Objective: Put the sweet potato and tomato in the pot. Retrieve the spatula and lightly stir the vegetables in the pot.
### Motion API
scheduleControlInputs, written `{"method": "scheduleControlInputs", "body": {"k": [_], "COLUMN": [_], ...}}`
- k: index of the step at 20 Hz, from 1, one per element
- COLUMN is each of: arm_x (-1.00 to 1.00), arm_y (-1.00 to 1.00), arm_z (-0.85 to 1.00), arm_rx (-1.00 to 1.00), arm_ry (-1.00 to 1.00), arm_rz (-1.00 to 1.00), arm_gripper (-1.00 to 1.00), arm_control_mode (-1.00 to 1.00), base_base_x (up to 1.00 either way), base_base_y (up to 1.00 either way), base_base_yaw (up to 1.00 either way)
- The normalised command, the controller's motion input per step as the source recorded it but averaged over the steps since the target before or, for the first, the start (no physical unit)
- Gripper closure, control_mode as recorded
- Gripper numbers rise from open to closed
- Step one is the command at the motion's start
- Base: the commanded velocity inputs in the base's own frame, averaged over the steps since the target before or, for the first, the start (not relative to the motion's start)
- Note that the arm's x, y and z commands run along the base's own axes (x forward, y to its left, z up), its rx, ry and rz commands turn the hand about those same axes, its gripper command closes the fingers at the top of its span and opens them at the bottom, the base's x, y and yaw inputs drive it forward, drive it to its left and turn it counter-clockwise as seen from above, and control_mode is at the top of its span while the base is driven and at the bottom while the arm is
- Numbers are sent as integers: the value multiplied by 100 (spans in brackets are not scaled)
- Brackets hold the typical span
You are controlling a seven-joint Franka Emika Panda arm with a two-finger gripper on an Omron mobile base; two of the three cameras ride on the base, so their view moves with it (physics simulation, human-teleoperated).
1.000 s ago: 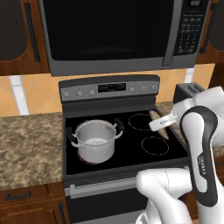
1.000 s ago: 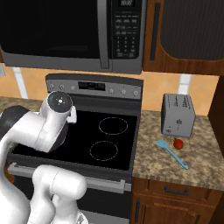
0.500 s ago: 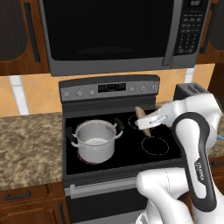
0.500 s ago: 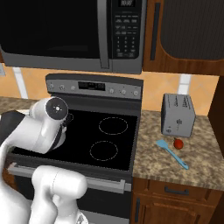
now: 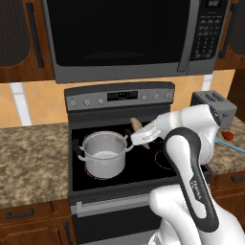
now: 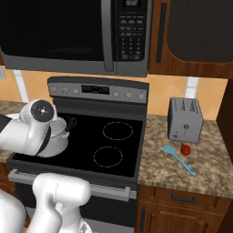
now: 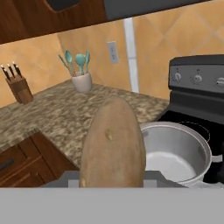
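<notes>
My gripper [image 5: 139, 132] is shut on the sweet potato [image 5: 136, 124], a tan tapered root held in the air just right of the pot's rim. In the hand view the sweet potato [image 7: 113, 146] stands up close, with the open steel pot [image 7: 175, 153] behind and to its right. The pot [image 5: 103, 153] sits on the stove's front left burner and looks empty. On the right counter the red tomato [image 6: 185, 149] lies in front of the toaster, with the blue-grey spatula [image 6: 179, 160] flat beside it. My arm hides most of the pot [image 6: 60, 136] in the right base view.
A steel toaster [image 6: 184, 119] stands on the right counter behind the tomato. The black cooktop [image 6: 113, 145] has bare right burners. On the left counter are a utensil crock [image 7: 82, 81] and a knife block [image 7: 19, 89]. A microwave [image 5: 124, 38] hangs over the stove.
My arm has swung left across the stove with the sweet potato in the gripper, from over the right burners to beside the pot. The tomato and spatula have not moved.
</notes>
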Motion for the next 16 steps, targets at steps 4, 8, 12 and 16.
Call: {"method": "scheduleControlInputs", "body": {"k": [4, 8, 12, 16], "arm_x": [30, 24, 34, 40], "arm_y": [28, 23, 11, 1], "arm_z": [-17, -35, -36, -19], "arm_rx": [0, -7, -7, 0], "arm_ry": [0, 0, 0, 0], "arm_rz": [0, 0, 0, 0], "arm_gripper": [100, 100, 100, 100], "arm_control_mode": [-100, -100, -100, -100], "base_base_x": [0, 0, 0, 0], "base_base_y": [0, 0, 0, 0], "base_base_yaw": [0, 0, 0, 0]}}
